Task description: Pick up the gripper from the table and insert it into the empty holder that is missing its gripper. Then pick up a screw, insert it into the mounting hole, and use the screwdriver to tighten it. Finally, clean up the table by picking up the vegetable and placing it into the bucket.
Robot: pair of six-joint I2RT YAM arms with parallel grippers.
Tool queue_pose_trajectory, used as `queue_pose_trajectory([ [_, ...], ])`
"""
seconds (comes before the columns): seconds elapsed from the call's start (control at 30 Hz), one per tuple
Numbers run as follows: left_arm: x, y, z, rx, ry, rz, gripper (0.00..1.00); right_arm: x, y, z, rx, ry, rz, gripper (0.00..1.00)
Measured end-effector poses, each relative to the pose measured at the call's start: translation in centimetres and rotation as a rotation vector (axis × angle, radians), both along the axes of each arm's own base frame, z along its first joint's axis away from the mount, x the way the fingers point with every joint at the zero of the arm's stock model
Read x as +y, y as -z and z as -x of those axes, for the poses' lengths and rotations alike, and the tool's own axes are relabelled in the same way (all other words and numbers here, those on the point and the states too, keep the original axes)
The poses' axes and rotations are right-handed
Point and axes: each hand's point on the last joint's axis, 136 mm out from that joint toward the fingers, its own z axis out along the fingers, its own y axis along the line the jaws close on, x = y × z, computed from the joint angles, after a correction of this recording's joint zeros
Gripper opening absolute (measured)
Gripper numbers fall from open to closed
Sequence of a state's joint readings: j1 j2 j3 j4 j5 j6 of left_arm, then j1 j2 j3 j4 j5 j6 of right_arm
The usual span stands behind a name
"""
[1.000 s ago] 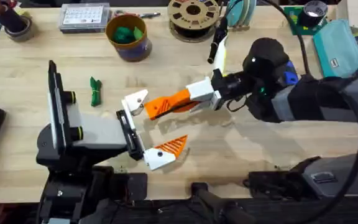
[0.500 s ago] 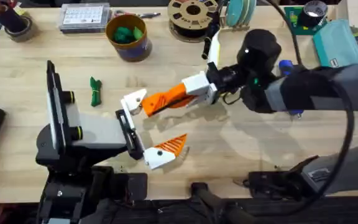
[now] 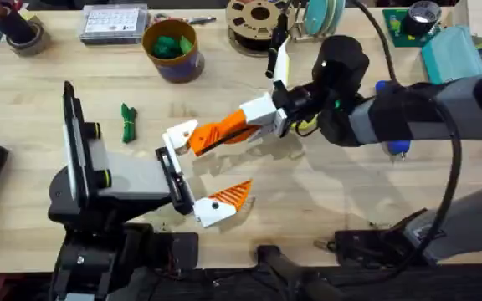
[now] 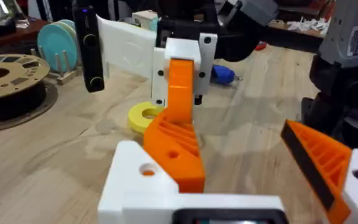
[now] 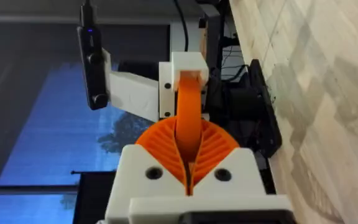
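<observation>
I have the wooden worktop (image 3: 375,201) under both arms. My right tool (image 3: 224,132) reaches across the middle, pads pressed together on the loose orange gripper (image 3: 206,137), whose tip touches the bare white holder (image 3: 179,134) on my left arm. My left tool (image 3: 192,171) is spread wide, nothing between its fingers; its other finger carries an orange pad (image 3: 228,196). The blue-walled bucket (image 3: 171,50) stands at the far edge, the dark-green vegetable (image 3: 128,123) lies nearer, and the blue screwdriver (image 3: 389,90) peeks from behind my right arm.
</observation>
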State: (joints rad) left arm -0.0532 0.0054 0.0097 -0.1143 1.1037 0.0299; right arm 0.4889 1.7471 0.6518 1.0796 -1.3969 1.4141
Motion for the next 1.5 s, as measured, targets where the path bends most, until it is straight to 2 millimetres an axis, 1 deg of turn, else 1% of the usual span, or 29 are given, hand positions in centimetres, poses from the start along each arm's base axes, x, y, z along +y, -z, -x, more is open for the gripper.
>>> queue_pose_trajectory([
  [0.4,0.3,0.0,-0.5,0.001,-0.033,-0.001,0.986,1.0,0.3,-1.2,0.005,-0.078,-0.006,0.01],
  [0.63,0.2,0.0,-0.4,0.001,-0.025,-0.001,0.986,2.5,0.2,-1.0,-0.005,-0.119,-0.011,0.01],
  [1.07,0.2,0.0,-0.4,0.001,-0.027,-0.001,0.986,2.7,0.2,-1.1,-0.007,-0.122,-0.012,0.01],
  [1.5,0.4,0.0,-0.7,-0.001,-0.043,-0.002,0.986,3.2,0.3,-2.0,-0.018,-0.144,-0.02,0.01],
])
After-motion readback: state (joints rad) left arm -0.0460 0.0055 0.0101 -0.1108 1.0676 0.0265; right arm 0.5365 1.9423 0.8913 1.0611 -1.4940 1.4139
